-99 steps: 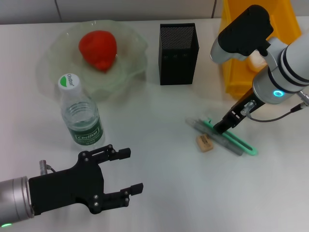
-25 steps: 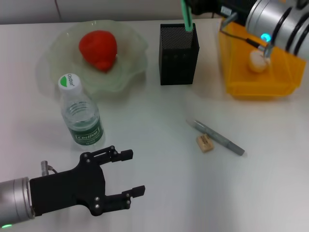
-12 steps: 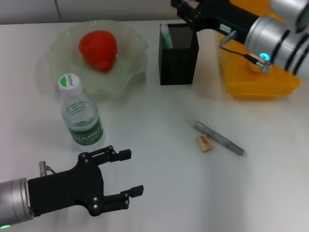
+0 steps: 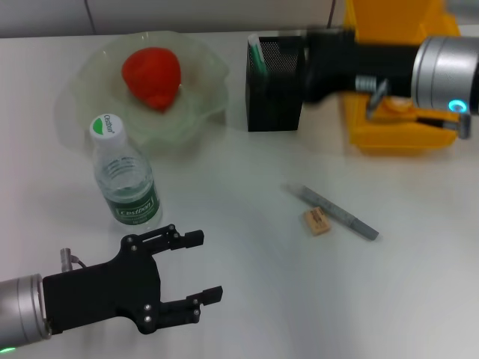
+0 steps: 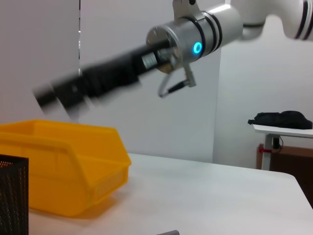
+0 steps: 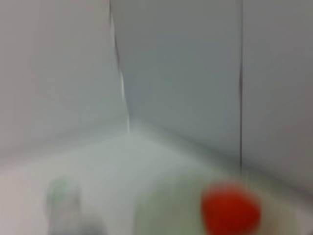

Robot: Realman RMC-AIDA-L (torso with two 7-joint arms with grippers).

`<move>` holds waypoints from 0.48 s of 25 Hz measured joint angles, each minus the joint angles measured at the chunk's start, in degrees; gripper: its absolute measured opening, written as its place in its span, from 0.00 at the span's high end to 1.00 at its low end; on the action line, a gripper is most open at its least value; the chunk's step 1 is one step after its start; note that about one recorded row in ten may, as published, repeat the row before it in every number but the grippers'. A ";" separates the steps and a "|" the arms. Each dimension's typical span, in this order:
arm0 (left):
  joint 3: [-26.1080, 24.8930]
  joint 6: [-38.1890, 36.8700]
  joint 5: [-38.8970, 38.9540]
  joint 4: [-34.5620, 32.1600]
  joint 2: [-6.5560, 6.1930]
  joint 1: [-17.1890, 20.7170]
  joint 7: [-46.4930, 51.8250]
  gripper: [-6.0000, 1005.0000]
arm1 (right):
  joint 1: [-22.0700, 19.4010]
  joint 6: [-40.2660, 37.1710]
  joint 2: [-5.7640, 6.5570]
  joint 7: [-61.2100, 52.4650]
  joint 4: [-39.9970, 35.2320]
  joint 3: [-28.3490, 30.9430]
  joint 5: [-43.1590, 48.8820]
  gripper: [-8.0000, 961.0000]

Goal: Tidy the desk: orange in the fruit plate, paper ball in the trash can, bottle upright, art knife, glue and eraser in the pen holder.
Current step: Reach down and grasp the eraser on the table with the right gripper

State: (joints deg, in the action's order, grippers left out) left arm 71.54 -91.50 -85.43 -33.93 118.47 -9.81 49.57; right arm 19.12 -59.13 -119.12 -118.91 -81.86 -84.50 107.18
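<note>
So the left gripper [image 4: 200, 278] is parked at about 7 o'clock above the table [image 4: 247, 299], fingers spread wide with nothing between them. Just above it, around 9 o'clock, the water bottle [image 4: 123, 179] stands upright with its green-and-white cap on. Up at 11 o'clock is the clear wavy fruit plate [image 4: 202, 90] with the orange [image 4: 152, 76] sitting in it, though honestly it looks more red than orange. Near 12 o'clock there's the black mesh pen holder [image 4: 271, 93], and the green art knife [image 4: 257, 57] is poking out of its left corner. The right gripper [image 4: 318, 63] is right beside the holder's right side, blurry, and I can't tell whether its fingers are open or shut. Below that, roughly center-right, the little tan eraser [image 4: 317, 221] lies flat on the table, touching or nearly touching the grey glue [image 4: 337, 212] stick that lies diagonally next to it. At 1 to 2 o'clock behind the right arm is the yellow trash can [image 4: 397, 138]; I can't make out the paper ball.
</note>
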 joint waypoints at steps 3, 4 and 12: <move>0.01 -0.07 0.00 0.00 0.01 0.00 0.00 0.23 | 5.35 -12.67 0.11 -14.27 -4.08 0.55 17.90 0.25; 0.01 -0.07 0.00 -0.01 0.01 -0.05 0.00 0.23 | 7.14 -16.98 0.12 -16.58 -4.47 0.53 22.07 0.24; 0.04 -0.08 0.00 0.07 0.00 -0.27 0.00 0.23 | 14.17 -29.48 -0.07 -4.81 -1.24 -5.69 37.09 0.16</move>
State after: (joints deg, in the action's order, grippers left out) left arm 71.58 -91.58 -85.43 -33.86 118.47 -10.07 49.57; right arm 33.30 -88.61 -119.18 -123.72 -83.10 -90.19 144.28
